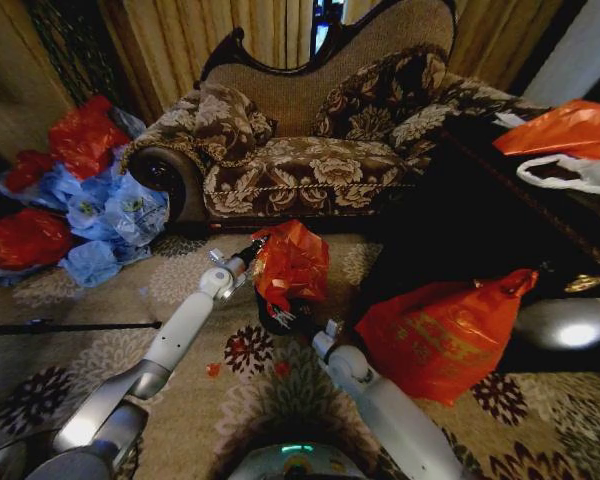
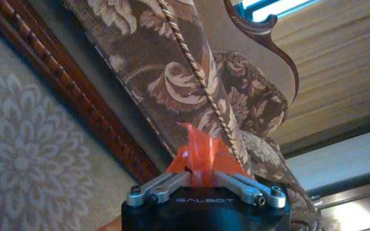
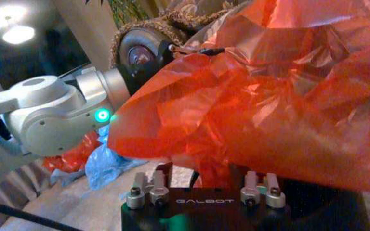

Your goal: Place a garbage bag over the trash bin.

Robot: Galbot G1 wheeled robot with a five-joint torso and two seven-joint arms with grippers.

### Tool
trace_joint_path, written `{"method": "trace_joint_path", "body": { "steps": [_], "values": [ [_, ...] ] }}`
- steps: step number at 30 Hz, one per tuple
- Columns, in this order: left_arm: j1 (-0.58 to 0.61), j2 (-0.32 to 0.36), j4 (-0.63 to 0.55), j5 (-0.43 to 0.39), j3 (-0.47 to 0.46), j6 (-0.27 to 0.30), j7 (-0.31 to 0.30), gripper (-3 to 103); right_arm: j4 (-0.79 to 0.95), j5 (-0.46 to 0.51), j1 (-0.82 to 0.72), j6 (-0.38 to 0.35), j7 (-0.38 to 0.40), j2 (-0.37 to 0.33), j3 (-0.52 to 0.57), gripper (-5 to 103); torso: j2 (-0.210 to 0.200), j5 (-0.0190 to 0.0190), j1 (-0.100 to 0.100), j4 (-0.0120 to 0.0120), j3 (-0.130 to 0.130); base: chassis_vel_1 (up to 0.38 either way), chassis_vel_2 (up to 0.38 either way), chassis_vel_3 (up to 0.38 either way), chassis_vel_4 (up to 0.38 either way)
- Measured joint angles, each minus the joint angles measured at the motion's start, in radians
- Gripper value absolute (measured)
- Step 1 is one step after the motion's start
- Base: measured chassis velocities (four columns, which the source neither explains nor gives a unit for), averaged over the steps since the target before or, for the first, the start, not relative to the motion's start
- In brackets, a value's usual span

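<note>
At the left edge of the head view, one pile of red and blue bags (image 1: 70,195) is seen on the carpet (image 1: 90,300); the exact count cannot be told. One dark rod (image 1: 70,325) lies across the lower left. One patterned sofa (image 1: 310,150) fills the upper centre.

Two arms are seen rising from the bottom edge. The left gripper (image 1: 252,252) is placed just left of centre, at the edge of the garbage bag (image 1: 292,262). In the left wrist view its fingers (image 2: 159,188) are drawn in close, and a strip of red film (image 2: 201,156) is pinched between them. "GALBOT" is read on the gripper body there, and again in the right wrist view.

One garbage bag is seen at frame centre, crumpled and draped over the top of one trash bin (image 1: 285,318); a dark part of the bin is visible under it, on the carpet in front of the sofa.

The right gripper (image 1: 325,335) is placed just right of the bin's lower part. In the right wrist view the bag (image 3: 269,91) hangs right over the fingers (image 3: 145,185), the tips are hidden, and the fingers are seen wide apart.

At the lower right one large orange-red bag (image 1: 440,335) with yellowish print is seen; the print cannot be read. On the dark table (image 1: 520,230) at the upper right, one orange bag (image 1: 565,130) and one white bag (image 1: 575,175) are lying.
</note>
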Motion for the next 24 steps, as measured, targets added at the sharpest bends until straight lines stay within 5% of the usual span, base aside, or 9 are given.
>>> {"method": "trace_joint_path", "body": {
  "steps": [15, 24],
  "values": [
    [0.008, 0.008, -0.027, -0.019, -0.005, 0.001, -0.009, 0, -0.154, -0.139, 0.099, 0.083, 0.041, 0.108, -0.019, 3, 0.0, 0.0001, 0.0, 0.0001, 0.0, 0.0, 0.0, 0.0, 0.0],
    [0.011, 0.007, -0.027, -0.023, -0.01, 0.002, -0.009, 0, -0.274, -0.2, 0.143, 0.154, 0.038, 0.164, -0.012, 0, 0.0, 0.0001, 0.0, -0.0001, 0.0, 0.0, 0.0, 0.0, 0.0]
  ]
}}
